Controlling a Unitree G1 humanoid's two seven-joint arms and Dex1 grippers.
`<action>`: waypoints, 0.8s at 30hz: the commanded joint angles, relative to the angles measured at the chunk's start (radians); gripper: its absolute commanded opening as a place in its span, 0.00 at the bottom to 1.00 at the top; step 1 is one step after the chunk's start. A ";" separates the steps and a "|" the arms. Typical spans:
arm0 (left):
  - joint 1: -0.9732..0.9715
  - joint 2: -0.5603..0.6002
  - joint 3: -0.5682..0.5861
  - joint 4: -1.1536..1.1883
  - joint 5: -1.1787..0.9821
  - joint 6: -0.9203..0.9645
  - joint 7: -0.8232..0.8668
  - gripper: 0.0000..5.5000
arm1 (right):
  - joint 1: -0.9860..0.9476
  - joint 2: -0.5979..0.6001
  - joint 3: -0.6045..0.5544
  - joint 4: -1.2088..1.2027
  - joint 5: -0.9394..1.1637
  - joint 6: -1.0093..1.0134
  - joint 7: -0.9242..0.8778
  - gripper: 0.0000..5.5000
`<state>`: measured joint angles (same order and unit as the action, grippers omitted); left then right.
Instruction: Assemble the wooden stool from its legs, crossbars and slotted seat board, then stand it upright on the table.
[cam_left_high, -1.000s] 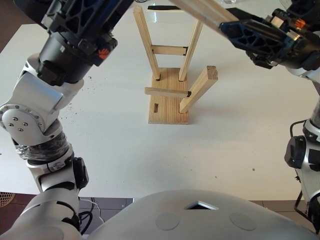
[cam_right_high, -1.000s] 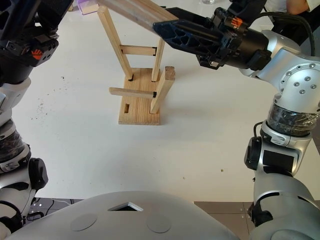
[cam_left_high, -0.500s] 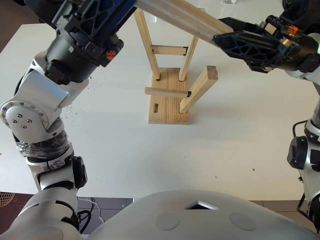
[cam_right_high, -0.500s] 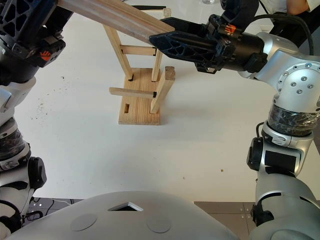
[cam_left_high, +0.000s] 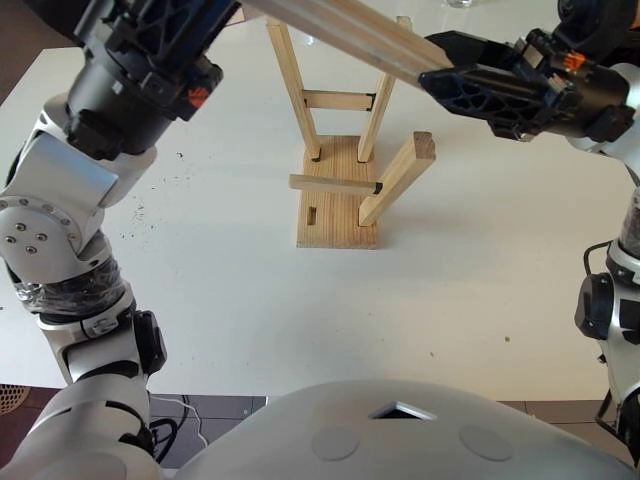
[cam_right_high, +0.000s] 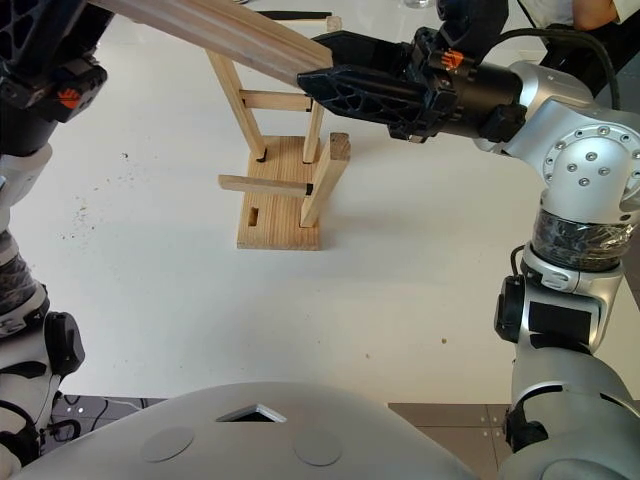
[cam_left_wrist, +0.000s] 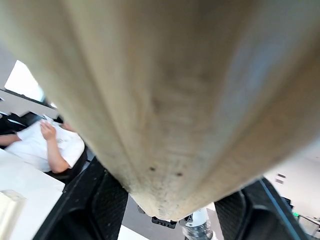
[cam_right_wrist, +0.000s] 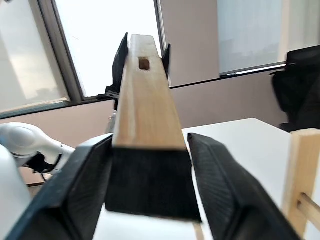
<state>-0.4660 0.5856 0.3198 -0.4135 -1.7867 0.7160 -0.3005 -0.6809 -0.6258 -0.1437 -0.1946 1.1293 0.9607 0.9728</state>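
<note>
Leg: pale wood, fine grain is seen along it.
Seat board: the same light wood, dark slots are noted.
Crossbars: pale, tipped in black.
Table: white, dark specks are scattered at left.
Right gripper: black, marked with orange.

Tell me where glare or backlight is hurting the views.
Right wrist view: bright windows behind the held leg blow out to white. Left eye view: a pale glare patch on the table behind the standing legs.
</note>
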 joint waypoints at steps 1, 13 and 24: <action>-0.017 0.079 0.065 0.056 0.119 -0.011 -0.098 0.40 | 0.009 -0.025 0.030 0.010 -0.102 -0.048 -0.005 0.59; 0.284 0.336 0.081 0.233 0.834 -0.211 -0.626 0.39 | 0.016 -0.014 -0.019 0.127 -0.337 -0.277 -0.071 0.59; 0.410 0.125 -0.141 0.186 1.102 -0.392 -0.669 0.39 | -0.032 0.032 0.051 0.224 -0.465 -0.386 -0.031 0.59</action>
<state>-0.0909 0.7058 0.2090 -0.2088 -0.7341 0.3495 -0.9453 -0.6839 -0.5988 -0.1062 0.0088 0.6944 0.5966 0.9338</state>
